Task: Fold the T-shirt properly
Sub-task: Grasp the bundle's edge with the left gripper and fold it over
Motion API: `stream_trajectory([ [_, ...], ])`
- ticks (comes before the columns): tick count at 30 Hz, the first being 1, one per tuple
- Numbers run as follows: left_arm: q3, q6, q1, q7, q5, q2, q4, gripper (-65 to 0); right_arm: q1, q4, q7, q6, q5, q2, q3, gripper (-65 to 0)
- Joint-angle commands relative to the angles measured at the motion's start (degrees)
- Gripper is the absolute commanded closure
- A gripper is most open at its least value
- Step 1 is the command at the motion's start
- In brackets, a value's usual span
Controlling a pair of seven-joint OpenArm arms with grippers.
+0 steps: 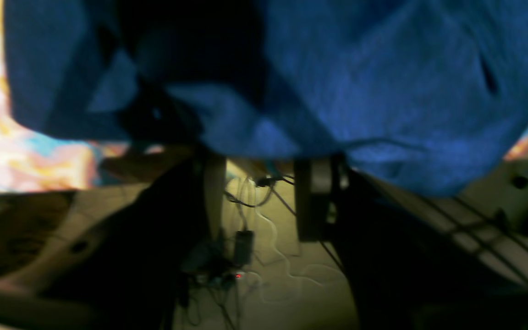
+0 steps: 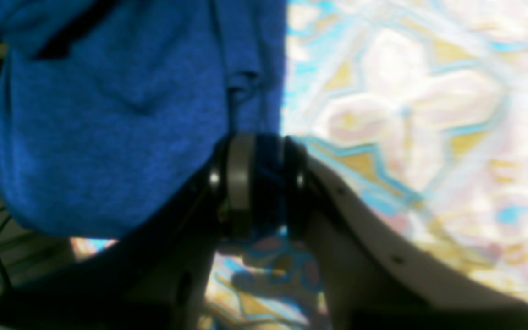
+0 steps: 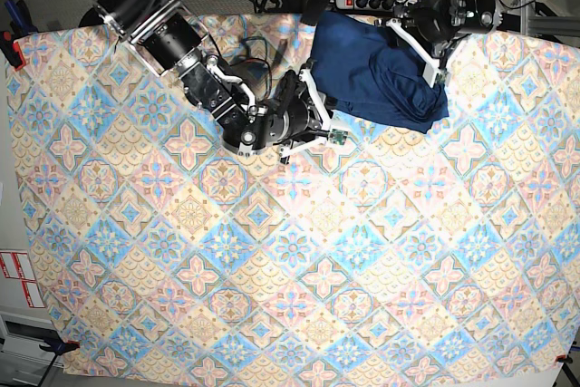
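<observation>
Lying in a bunch at the far edge of the table (image 3: 181, 314), the shirt (image 3: 376, 74) sits between both arms. The right gripper (image 2: 257, 183) is at the edge of it with its jaws part open. The left gripper (image 1: 264, 183) is under hanging cloth; I cannot tell if it grips.

I see the T-shirt (image 3: 376, 74), plain dark navy-blue knit, bunched and creased at the far edge of the patterned table (image 3: 290, 269), partly lifted, not yet a neat rectangle.
</observation>
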Motion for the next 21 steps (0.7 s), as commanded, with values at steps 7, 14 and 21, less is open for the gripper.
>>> stream_trajectory([
  [7, 0.04, -0.06, -4.02, -0.68, 5.81, -0.38, -2.12, -22.7, -0.71, 1.47, -0.54, 0.14, 0.73, 2.53, -1.87, -11.1],
  [14, -0.49, -0.06, -5.43, -0.95, 8.27, -1.26, -7.57, -22.7, -2.12, 6.30, -0.98, 0.14, 0.81, 6.04, -7.15, -11.0],
  [21, -4.45, -0.14, -3.67, -4.46, 8.36, -2.93, -7.66, -22.7, -2.91, 6.13, -0.98, 0.14, 0.81, 6.04, -7.24, -11.0],
])
